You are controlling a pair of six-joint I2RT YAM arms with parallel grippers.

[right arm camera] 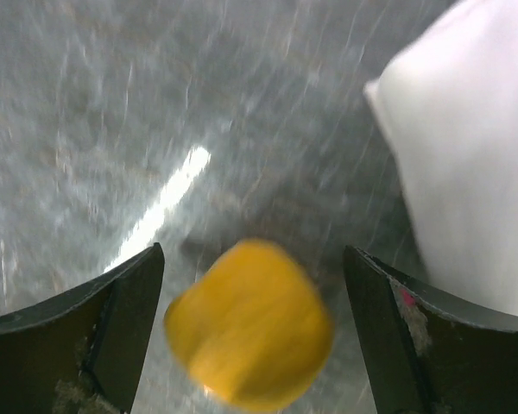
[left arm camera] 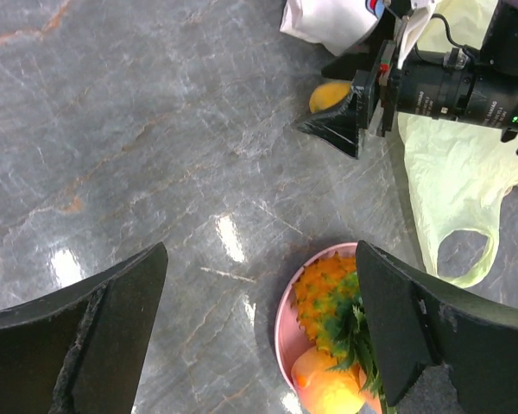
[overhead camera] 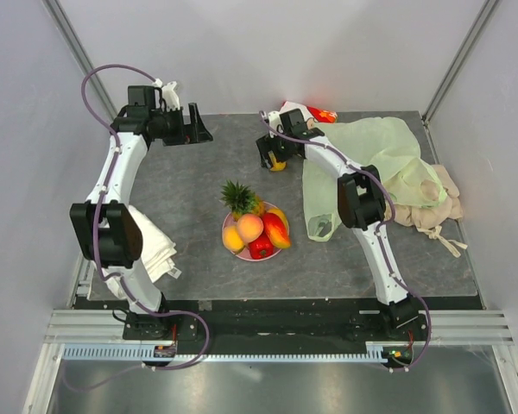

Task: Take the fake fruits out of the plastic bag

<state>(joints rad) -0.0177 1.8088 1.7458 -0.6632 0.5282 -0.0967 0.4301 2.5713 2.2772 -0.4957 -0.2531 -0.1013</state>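
Now, yellow fruit (right arm camera: 249,323) between spread right jaws, plastic bag (overhead camera: 375,147) nearby.

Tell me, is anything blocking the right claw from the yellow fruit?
No, nothing visible. The yellow fruit is right between the open fingers of the right gripper, with bare table behind it. The white pouch lies off to the side.

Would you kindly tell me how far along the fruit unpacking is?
Done: several fruits sit on the pink plate. In hand: the open right gripper straddles a yellow fruit outside the bag. Left: whether the bag hides more is unclear.
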